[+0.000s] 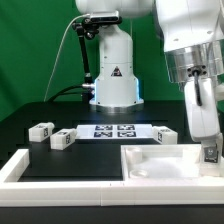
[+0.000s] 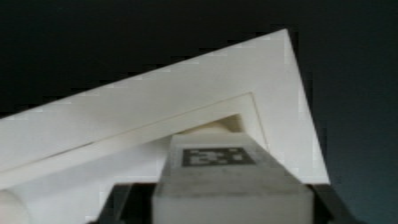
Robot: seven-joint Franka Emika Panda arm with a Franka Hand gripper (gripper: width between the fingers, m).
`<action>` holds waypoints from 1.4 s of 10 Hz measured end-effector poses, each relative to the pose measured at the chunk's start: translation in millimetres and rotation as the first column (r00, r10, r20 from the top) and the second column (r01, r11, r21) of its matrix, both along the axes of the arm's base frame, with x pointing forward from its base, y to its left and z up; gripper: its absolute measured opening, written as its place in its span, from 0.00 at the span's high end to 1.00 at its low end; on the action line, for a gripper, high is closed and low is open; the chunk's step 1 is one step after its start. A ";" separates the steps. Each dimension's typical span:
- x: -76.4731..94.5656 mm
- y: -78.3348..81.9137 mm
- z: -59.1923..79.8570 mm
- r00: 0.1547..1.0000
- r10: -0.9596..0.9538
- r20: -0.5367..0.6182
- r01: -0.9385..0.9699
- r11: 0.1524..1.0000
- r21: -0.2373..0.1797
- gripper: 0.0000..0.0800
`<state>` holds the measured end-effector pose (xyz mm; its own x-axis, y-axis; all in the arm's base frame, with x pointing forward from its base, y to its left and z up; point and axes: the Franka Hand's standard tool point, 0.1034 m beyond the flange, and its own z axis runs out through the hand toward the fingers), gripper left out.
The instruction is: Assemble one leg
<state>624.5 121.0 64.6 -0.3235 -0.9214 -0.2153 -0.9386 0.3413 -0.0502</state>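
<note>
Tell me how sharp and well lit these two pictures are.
Exterior view: evenly lit, fairly sharp; the large white square recessed panel is bright, nearly washed out. Wrist view: soft and blurry; the tag on the small white plastic leg in the hand is smeared.

**A:** Count's on! How many stubby legs?

**B:** Four. At nine o'clock, the first leg (image 1: pixel 42 130) and the second leg (image 1: pixel 62 139). The third leg (image 1: pixel 165 134) is at three o'clock, and the fourth leg (image 1: pixel 209 153) is clamped in the one gripper (image 1: pixel 205 142).

**A:** Big pieces?

**B:** One white panel (image 1: pixel 160 168) at five o'clock. One marker board (image 1: pixel 112 131) at centre, carrying four tags.
</note>
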 end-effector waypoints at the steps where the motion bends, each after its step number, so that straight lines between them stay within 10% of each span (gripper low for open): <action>1: 1.3 1.7 0.4 0.991 -0.133 -0.014 0.133 0.991 0.012 0.64; 9: 1.6 2.7 0.7 0.970 -0.242 -0.023 0.243 0.969 0.042 0.64; 12: 0.5 0.5 0.1 0.998 -0.059 0.004 0.059 0.998 0.023 0.25; 14: -0.3 0.2 0.5 0.986 0.163 0.030 -0.163 0.987 -0.004 0.21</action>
<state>624.1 121.2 65.1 -0.1620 -0.9616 -0.2217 -0.9798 0.1835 -0.0800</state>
